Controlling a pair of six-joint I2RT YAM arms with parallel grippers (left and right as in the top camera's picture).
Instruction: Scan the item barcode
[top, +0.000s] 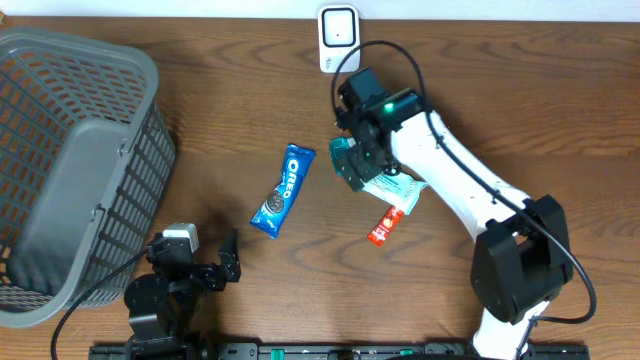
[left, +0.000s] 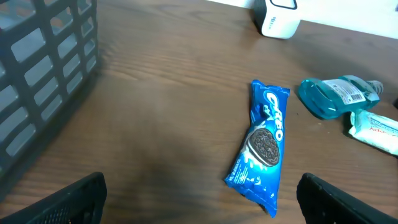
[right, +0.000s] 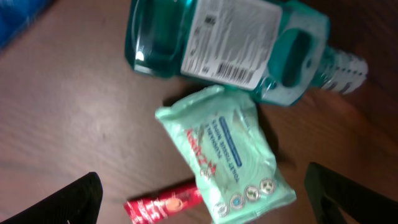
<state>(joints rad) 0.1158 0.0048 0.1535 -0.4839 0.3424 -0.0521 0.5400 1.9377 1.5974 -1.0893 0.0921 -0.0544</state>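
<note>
R end effector spread, empty, over wipes pack; mouthwash bottle just beside it on tabletop. Risk: pinch catches both, or slick bottle slips en route to scanner. L end effector spread, idle.

Overhead, the right arm hides most of the teal bottle (label print too blurred to read anywhere); the basket is cropped at nine o'clock
</note>
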